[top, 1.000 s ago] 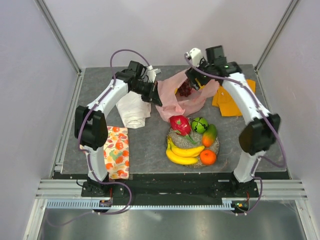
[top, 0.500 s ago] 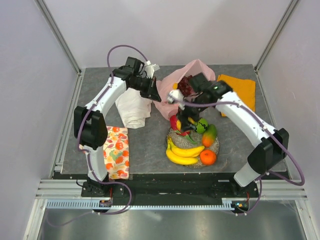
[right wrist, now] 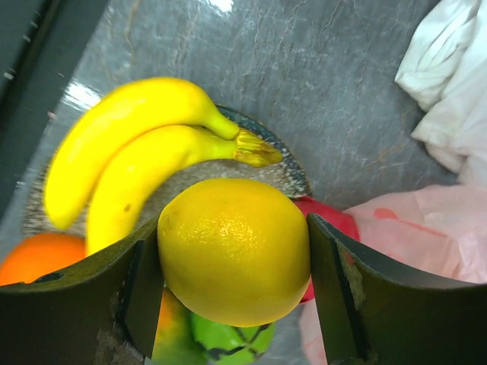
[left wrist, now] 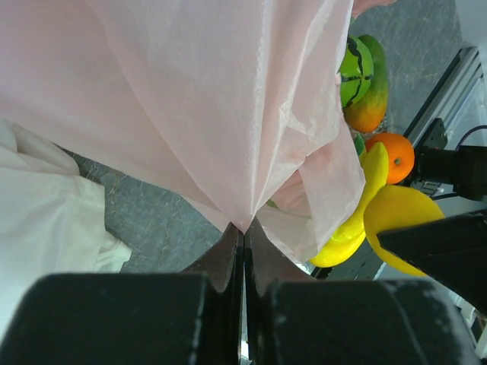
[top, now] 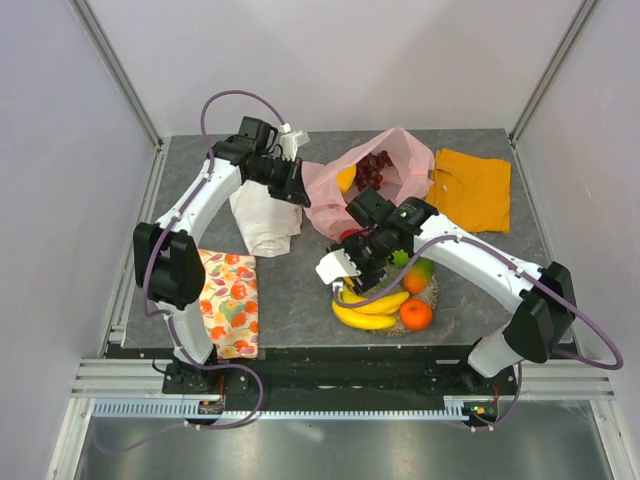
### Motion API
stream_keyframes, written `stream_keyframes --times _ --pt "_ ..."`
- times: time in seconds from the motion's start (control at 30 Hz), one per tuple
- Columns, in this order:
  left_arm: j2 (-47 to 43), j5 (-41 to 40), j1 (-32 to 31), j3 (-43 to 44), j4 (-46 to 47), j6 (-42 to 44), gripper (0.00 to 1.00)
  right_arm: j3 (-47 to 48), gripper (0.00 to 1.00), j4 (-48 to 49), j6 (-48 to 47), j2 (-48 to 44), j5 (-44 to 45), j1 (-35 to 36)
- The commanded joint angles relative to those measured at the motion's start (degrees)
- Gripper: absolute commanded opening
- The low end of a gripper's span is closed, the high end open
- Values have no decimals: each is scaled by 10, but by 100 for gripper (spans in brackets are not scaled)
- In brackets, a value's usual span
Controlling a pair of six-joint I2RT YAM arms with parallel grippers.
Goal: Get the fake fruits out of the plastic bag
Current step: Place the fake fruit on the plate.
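Looking down through the right wrist view, you see the right gripper (right wrist: 234,251) with its jaws set wide and pressed on either side of a round yellow fruit (right wrist: 232,247), so that fruit is out of the plastic bag (top: 400,165) and hanging in the air. What your next move turns on is what lies straight below it. The glittery dish (right wrist: 293,179) sits directly under the jaws, and the fruit hangs over its middle, above the gap between the banana bunch (right wrist: 129,160), the red dragon fruit (right wrist: 335,224) and the green round fruit (right wrist: 228,334). The bananas lie across the near part of the dish from left to right, stems at the left end, and the orange (right wrist: 38,255) lies just beside them. A straight drop should therefore land between them rather than on their backs, though I judge the fruit may roll once freed. The left gripper (left wrist: 243,232) is pinched tight on a fold of the bag's thin pink film, at the bag's left side. The grapes (top: 375,168) and another yellow fruit (top: 346,178) lie inside the bag, beyond the right gripper and farther up the table, nearer your right arm than anything else free to reach them.
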Motion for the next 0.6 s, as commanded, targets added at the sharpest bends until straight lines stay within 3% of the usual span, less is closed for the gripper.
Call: stream_keyframes --times 0.0,0.23,0.43,0.47,0.57 --pt "-46 -16 6 -17 -6 36 2 -43 61 37 -164 -9 1 3" --pt "-52 -25 15 -27 -12 42 1 -181 68 87 -393 -87 12 3" --pt "-62 -24 19 -36 -12 46 1 -193 87 106 -431 -84 27 2" --pt "-62 -23 19 -37 -12 45 2 -193 98 110 -433 -87 31 0" --pt "-60 -14 20 -39 -8 39 2 -187 98 109 -445 -96 39 -15"
